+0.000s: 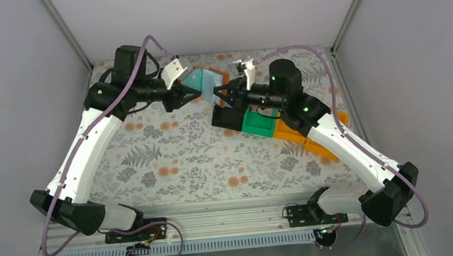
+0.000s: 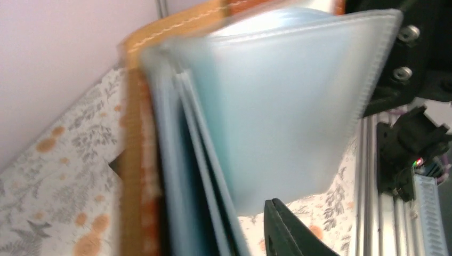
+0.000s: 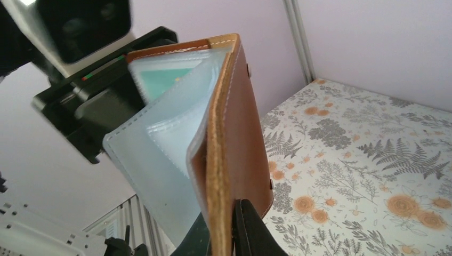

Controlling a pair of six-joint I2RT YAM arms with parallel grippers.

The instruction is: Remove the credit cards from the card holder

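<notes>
The card holder [image 1: 212, 83] hangs in the air at the back centre, opened out between both grippers. Its brown cover [image 3: 242, 122] faces the right wrist camera, with pale blue-grey sleeves [image 3: 154, 160] fanned to the left. A teal credit card [image 3: 160, 80] sits in a sleeve; it also shows from above [image 1: 195, 81]. My right gripper [image 3: 232, 213] is shut on the cover's lower edge. My left gripper [image 2: 224, 224] is open round the blurred sleeves [image 2: 277, 106]; one finger [image 2: 288, 234] shows clear of them, and the other is hidden. No red card shows.
A black bin [image 1: 226, 120], a green bin [image 1: 260, 123] and an orange bin [image 1: 300, 135] sit in a row on the floral tablecloth [image 1: 183, 163], right under my right arm. White walls close the back and both sides.
</notes>
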